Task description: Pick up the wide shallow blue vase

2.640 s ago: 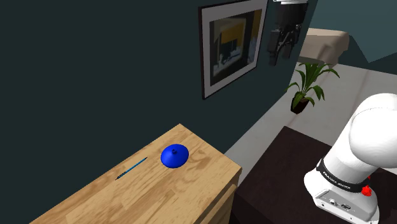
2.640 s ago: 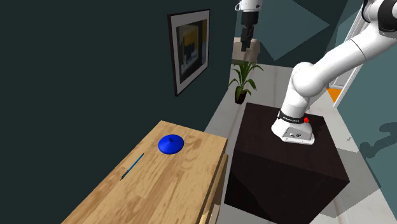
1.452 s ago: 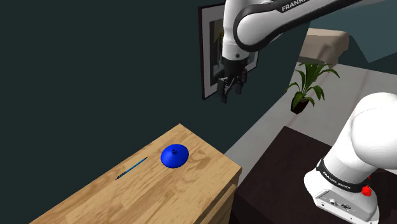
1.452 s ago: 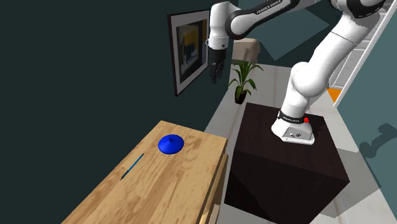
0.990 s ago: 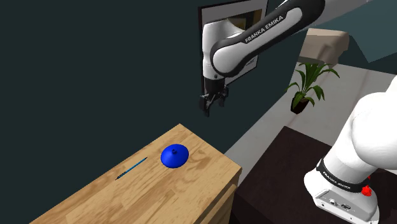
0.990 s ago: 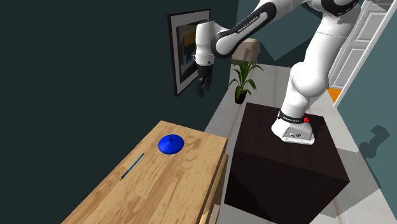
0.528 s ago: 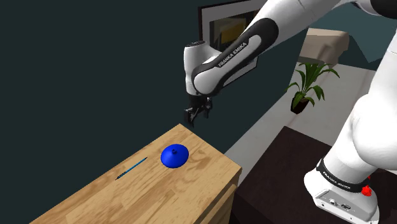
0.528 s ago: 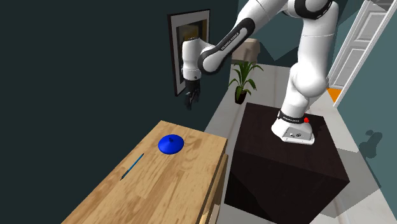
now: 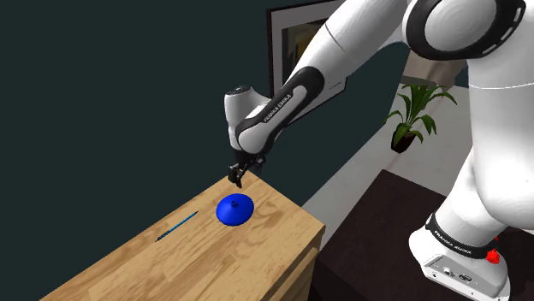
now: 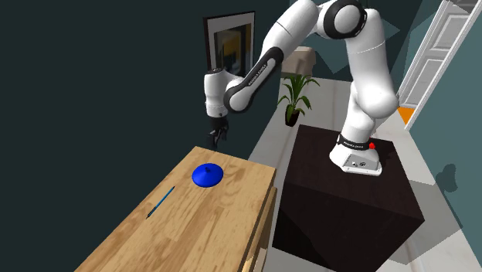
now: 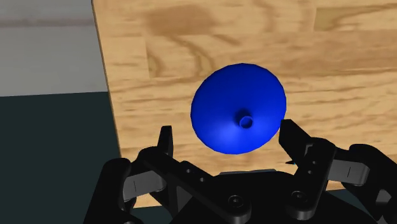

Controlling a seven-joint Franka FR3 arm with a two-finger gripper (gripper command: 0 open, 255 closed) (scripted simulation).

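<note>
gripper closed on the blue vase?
No, the gripper hangs above the blue vase with a gap between them, its fingers apart.

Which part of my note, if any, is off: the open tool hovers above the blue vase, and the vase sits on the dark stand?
The vase's place is wrong. The open tool hovers above the blue vase, and the vase sits on the wooden table, not the dark stand. The shoulder view shows it.
</note>
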